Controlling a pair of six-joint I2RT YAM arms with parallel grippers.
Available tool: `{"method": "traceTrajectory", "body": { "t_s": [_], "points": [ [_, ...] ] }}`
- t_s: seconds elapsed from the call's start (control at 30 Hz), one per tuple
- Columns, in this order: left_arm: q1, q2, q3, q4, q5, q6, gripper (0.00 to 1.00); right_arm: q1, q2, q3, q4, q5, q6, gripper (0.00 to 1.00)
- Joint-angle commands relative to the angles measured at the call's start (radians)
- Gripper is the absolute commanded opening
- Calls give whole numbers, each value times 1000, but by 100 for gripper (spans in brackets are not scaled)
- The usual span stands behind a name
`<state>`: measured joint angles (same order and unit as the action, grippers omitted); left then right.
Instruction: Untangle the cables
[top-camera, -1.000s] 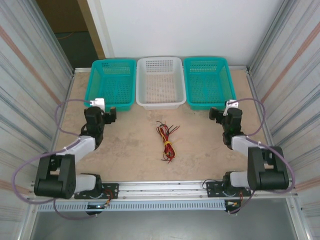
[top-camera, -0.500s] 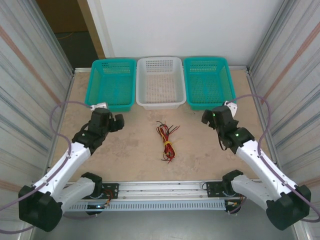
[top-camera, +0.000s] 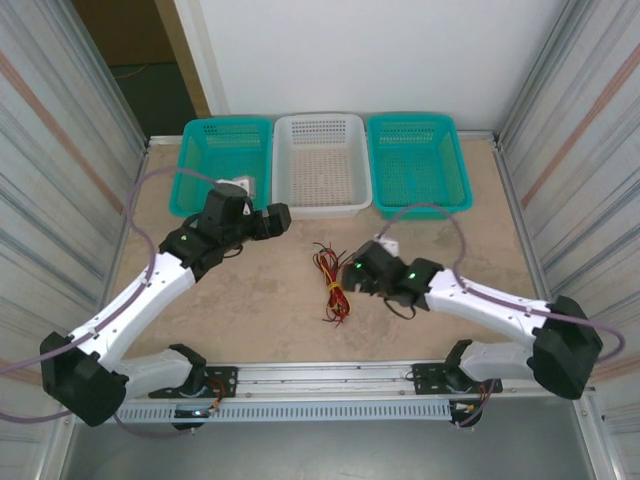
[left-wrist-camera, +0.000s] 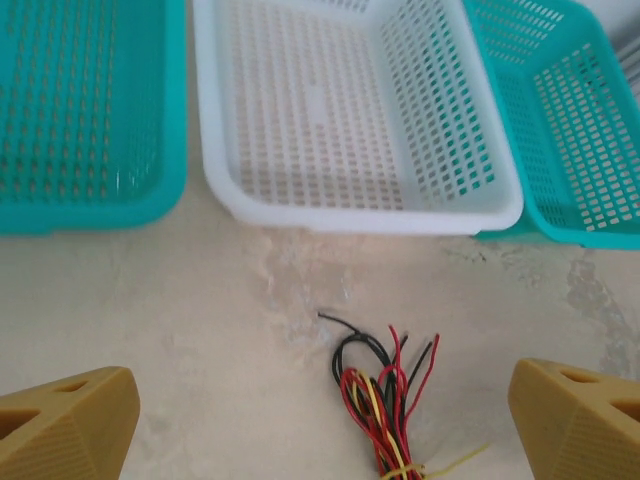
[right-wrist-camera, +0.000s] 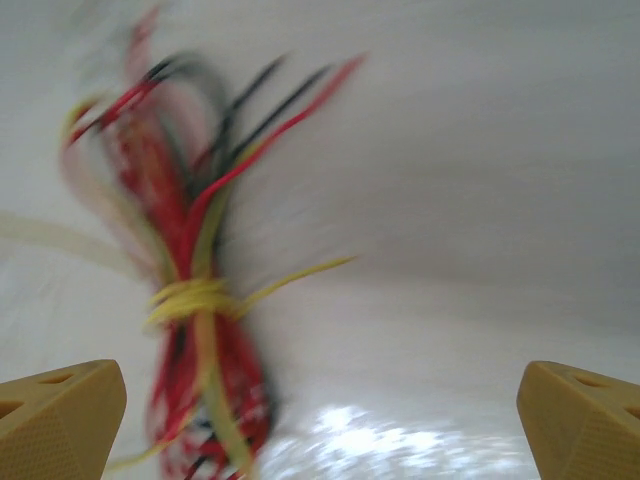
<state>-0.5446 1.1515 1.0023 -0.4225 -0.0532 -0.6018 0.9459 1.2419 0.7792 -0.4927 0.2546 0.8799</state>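
The cables (top-camera: 333, 284) lie on the table's middle as one bundle of thin red, black and yellow wires, bound by a yellow tie (top-camera: 337, 290). My right gripper (top-camera: 353, 272) hovers open just right of the bundle. In the blurred right wrist view the cables (right-wrist-camera: 195, 240) and tie (right-wrist-camera: 188, 296) sit close to the left finger (right-wrist-camera: 60, 415), with nothing gripped. My left gripper (top-camera: 274, 219) is open, up and to the left of the bundle. In the left wrist view the cables' loose ends (left-wrist-camera: 385, 395) fan out ahead, between the wide-spread fingers (left-wrist-camera: 70, 425).
Three baskets stand along the back: a teal one (top-camera: 190, 200), a white one (top-camera: 320, 210) and another teal one (top-camera: 420, 213). In the left wrist view the white basket (left-wrist-camera: 360, 215) is just beyond the cables. Metal walls flank the beige table (top-camera: 250, 300).
Both arms have reached in towards the centre. The right gripper swung from the right side to beside the bundle; the left gripper moved right, in front of the baskets. The cables have not moved.
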Motion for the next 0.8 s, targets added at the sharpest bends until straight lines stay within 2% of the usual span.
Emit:
{"method": "traceTrajectory", "body": {
  "t_s": [0.0,0.1,0.2,0.57,0.77],
  "points": [
    [3,-3,-36,0,75,-127,94,24,63,42,87,-129,-88,100],
    [3,-17,-59,0,113,-142,89,-10,187,103,62,-291,-107,94],
    [3,-41,-81,-22,114,-165,89,2,300,175,-10,-330,-136,84],
    [3,-37,-103,-48,167,-197,88,-16,436,253,-110,-287,-113,77],
    [3,-5,-112,-31,208,-215,84,-28,471,263,-116,-311,-113,61]
  ]
}}
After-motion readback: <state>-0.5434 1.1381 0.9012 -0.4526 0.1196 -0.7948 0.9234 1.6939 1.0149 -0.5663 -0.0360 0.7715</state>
